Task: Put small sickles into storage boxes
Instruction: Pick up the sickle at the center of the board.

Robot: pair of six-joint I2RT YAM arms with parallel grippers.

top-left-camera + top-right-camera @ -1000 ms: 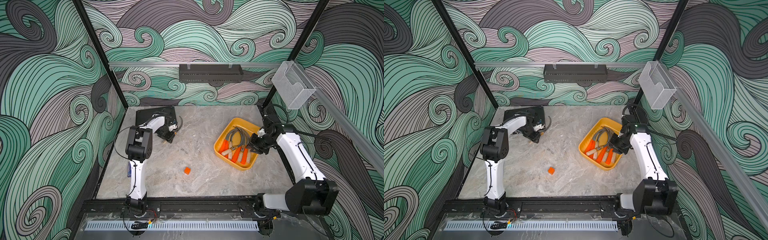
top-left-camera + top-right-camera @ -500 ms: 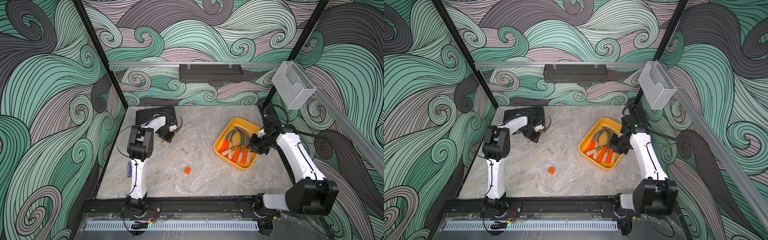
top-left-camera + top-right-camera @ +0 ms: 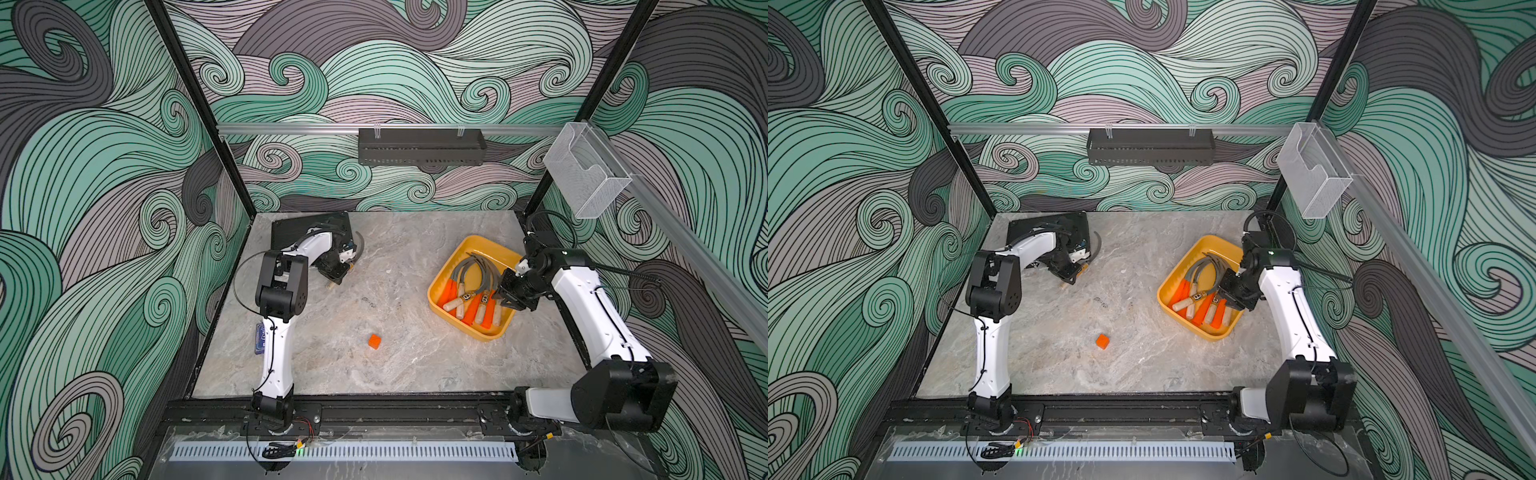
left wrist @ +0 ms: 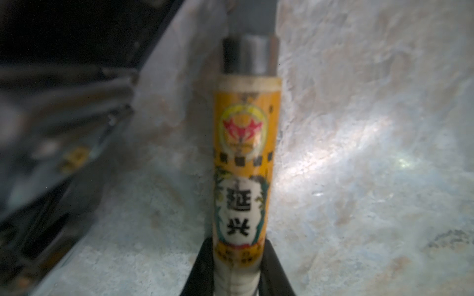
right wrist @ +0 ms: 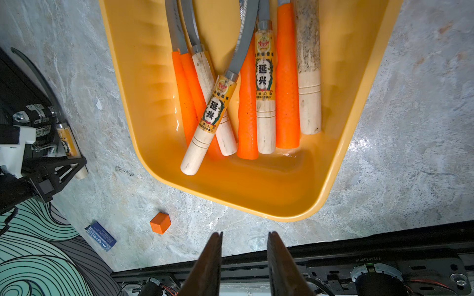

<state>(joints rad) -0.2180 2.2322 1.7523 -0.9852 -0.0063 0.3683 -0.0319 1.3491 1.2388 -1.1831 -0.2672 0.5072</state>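
Left hand (image 4: 237,258) pinching sickle (image 4: 245,143) near butt, imo blade could swing n snag case (image 3: 291,228). Right hand (image 5: 245,235) slightly apart, empty.

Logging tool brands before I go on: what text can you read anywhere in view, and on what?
"延兴": label on the handle of the sickle in the left gripper; smaller print blurred.
"延兴": handle labels of the crossed sickle and its neighbour in the yellow tray; small print unreadable.
Blue card and rail code: too small to read.
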